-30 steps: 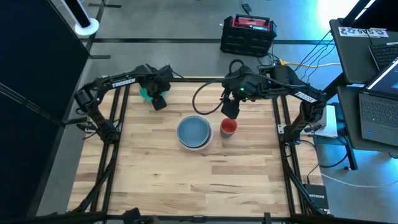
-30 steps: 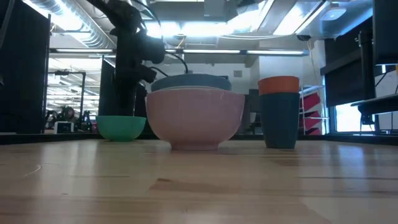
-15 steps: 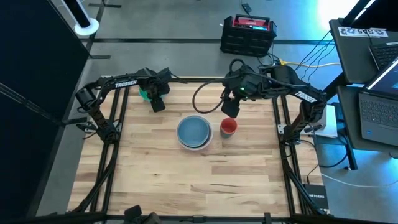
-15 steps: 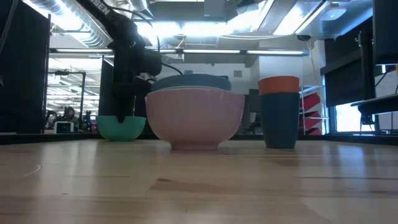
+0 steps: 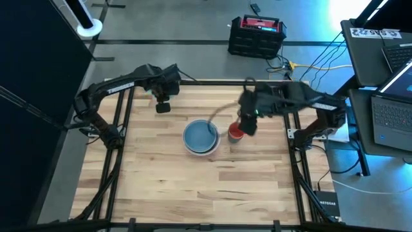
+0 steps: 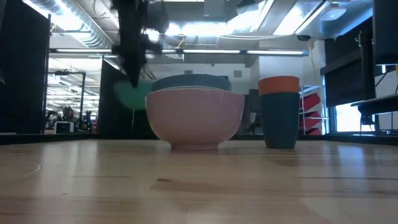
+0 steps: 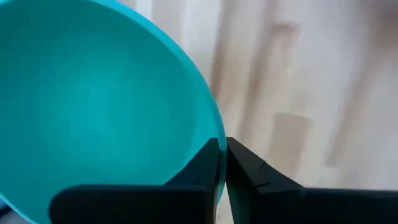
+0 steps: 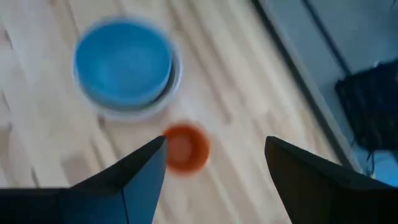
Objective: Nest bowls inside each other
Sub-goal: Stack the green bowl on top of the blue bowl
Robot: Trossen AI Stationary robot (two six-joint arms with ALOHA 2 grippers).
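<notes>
My left gripper (image 5: 162, 107) hangs over the table's far left, shut on the green bowl (image 7: 93, 106), which shows blurred in the air in the low view (image 6: 132, 94). At the table's middle stands a stack of whitish bowls with the light blue bowl (image 5: 200, 136) inside, pinkish from the side (image 6: 195, 118). To the right of the stack the small red cup (image 5: 235, 132) sits in a dark blue one (image 6: 280, 121). My right gripper (image 8: 214, 168) hovers open above the red cup (image 8: 185, 148). My left gripper pinches the green bowl's rim (image 7: 214, 134), one finger (image 7: 199, 168) inside the bowl and the other (image 7: 249, 171) outside. The fingers come from above, pointing steeply down. The bowl hangs tilted below them, clear of the table.
Bare wood lies across the near half of the table (image 5: 193, 187). A black cable (image 5: 212, 103) loops over the far middle. A black crate (image 5: 256, 35) and laptops (image 5: 393, 109) stand off the table.
My left gripper has shut on the green bowl's rim and lifted the bowl off the table. My right gripper, still open, has come down and toward the near edge, over the red cup.
</notes>
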